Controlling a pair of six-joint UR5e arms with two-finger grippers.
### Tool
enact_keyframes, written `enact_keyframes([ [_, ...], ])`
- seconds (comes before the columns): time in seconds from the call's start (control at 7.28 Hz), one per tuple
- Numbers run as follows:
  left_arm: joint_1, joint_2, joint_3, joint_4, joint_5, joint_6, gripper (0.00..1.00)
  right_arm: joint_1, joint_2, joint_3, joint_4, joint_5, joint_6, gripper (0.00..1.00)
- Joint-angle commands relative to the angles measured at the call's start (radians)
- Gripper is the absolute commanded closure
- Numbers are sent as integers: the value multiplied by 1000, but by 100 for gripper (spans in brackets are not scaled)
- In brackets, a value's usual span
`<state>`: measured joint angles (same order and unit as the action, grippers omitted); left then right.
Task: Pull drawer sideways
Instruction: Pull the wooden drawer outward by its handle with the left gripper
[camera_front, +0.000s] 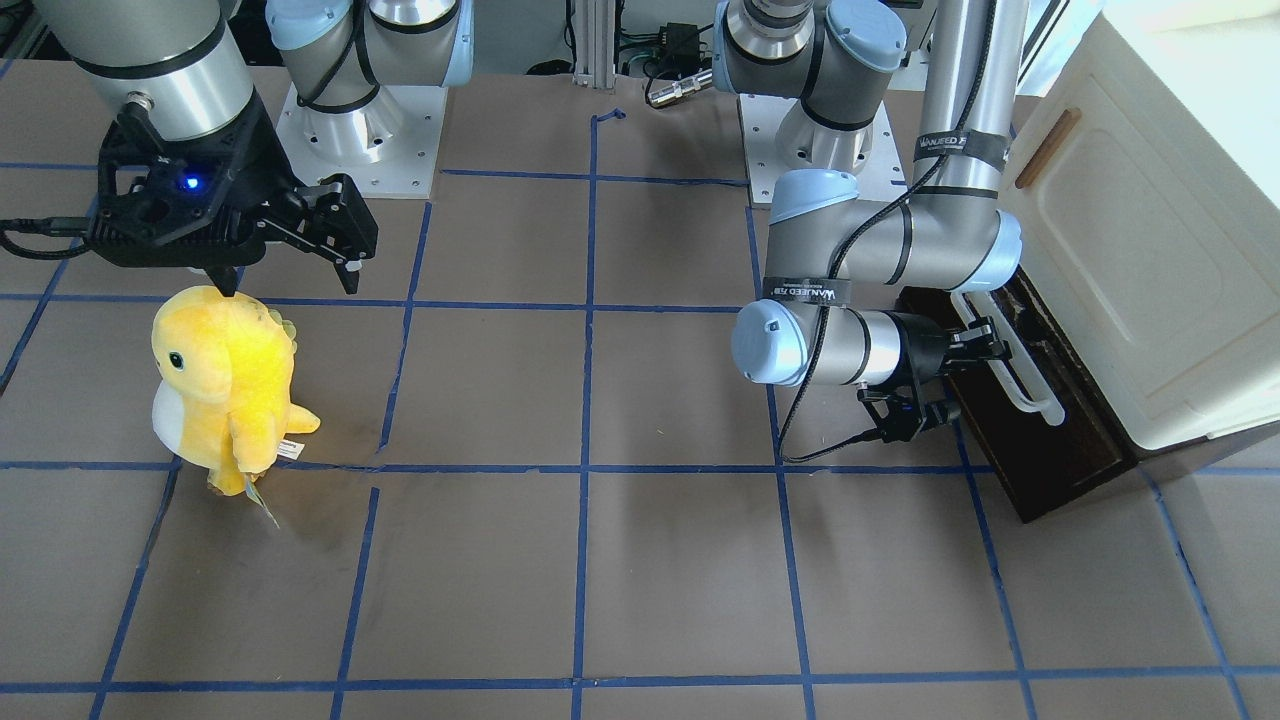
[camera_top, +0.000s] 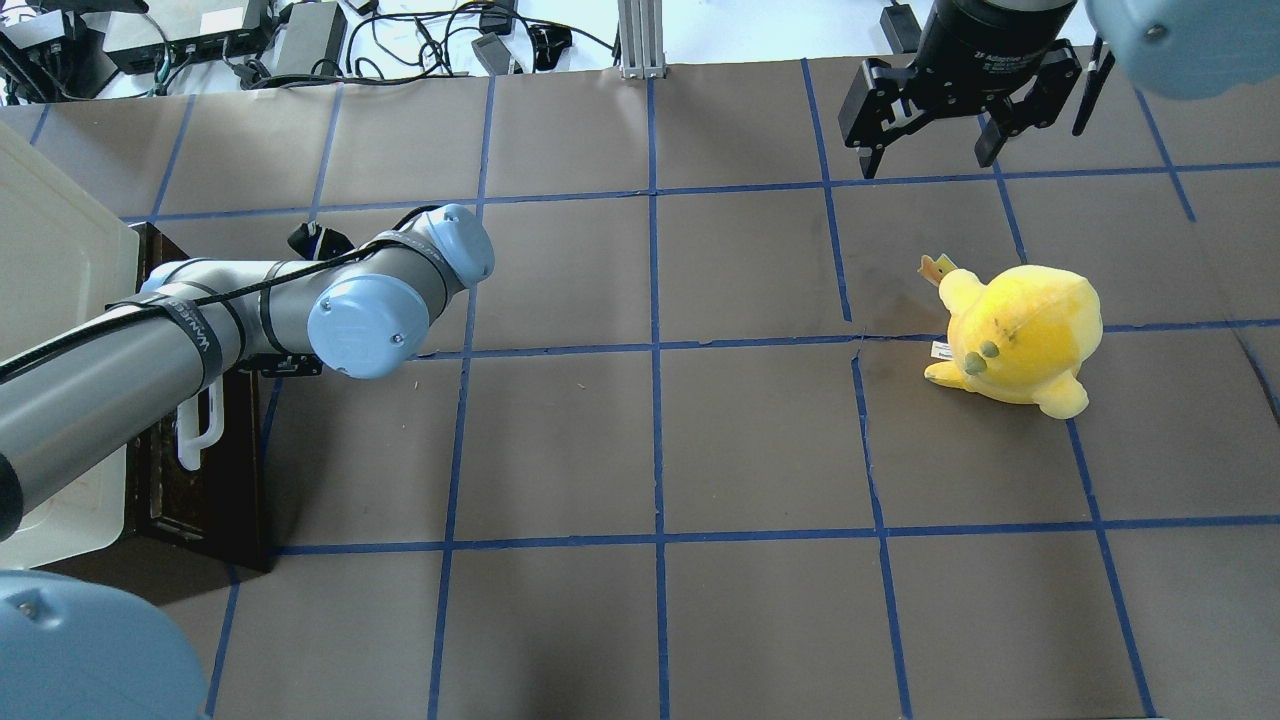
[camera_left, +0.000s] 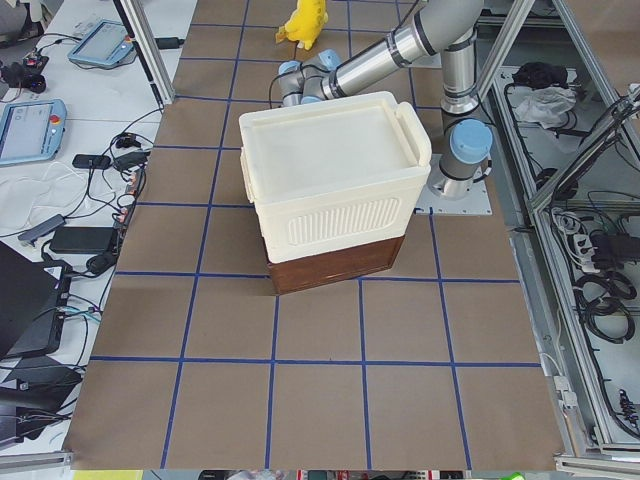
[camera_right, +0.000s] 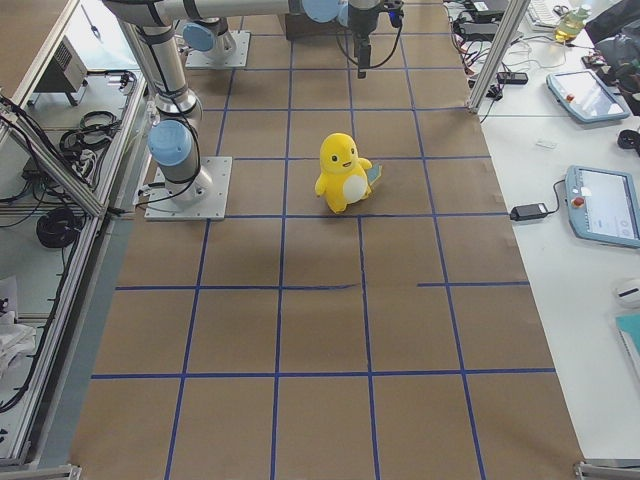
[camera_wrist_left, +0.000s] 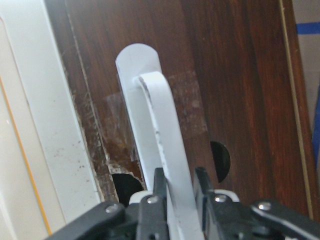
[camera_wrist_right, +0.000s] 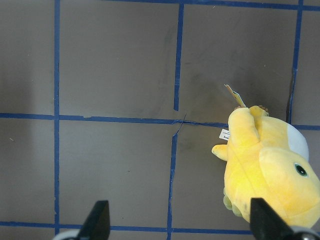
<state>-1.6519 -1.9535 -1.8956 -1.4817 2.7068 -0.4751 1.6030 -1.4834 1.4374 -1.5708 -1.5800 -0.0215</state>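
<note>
The drawer (camera_front: 1040, 440) has a dark brown wooden front and a long white bar handle (camera_front: 1012, 362). It sits at the foot of the cream-white cabinet (camera_front: 1130, 230), at the table's end on my left. My left gripper (camera_wrist_left: 180, 192) is shut on the white handle (camera_wrist_left: 167, 150), one finger on each side of the bar. In the overhead view my left arm hides the gripper, and the drawer front (camera_top: 205, 480) and handle (camera_top: 200, 432) show below the arm. My right gripper (camera_front: 290, 282) hangs open and empty above the table (camera_top: 925, 162).
A yellow plush toy (camera_front: 225, 390) stands upright on the brown gridded table just below the right gripper; it also shows in the right wrist view (camera_wrist_right: 265, 170). The cabinet panel carries a small brown wooden handle (camera_front: 1047, 147).
</note>
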Motion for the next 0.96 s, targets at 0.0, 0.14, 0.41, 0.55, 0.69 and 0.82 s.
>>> enact_keyframes([
  [0.0, -17, -1, 0, 1, -18, 0, 74, 0, 0, 0, 0, 0, 0, 0],
  [0.14, -29, -1, 3, 1, -19, 1, 74, 0, 0, 0, 0, 0, 0, 0],
  [0.41, -54, -1, 13, 1, -41, 1, 74, 0, 0, 0, 0, 0, 0, 0],
  [0.55, -71, -1, 23, 1, -42, 1, 74, 0, 0, 0, 0, 0, 0, 0],
  [0.69, -74, -1, 24, 1, -76, 1, 74, 0, 0, 0, 0, 0, 0, 0],
  [0.82, -86, 1, 26, 1, -85, 1, 74, 0, 0, 0, 0, 0, 0, 0],
])
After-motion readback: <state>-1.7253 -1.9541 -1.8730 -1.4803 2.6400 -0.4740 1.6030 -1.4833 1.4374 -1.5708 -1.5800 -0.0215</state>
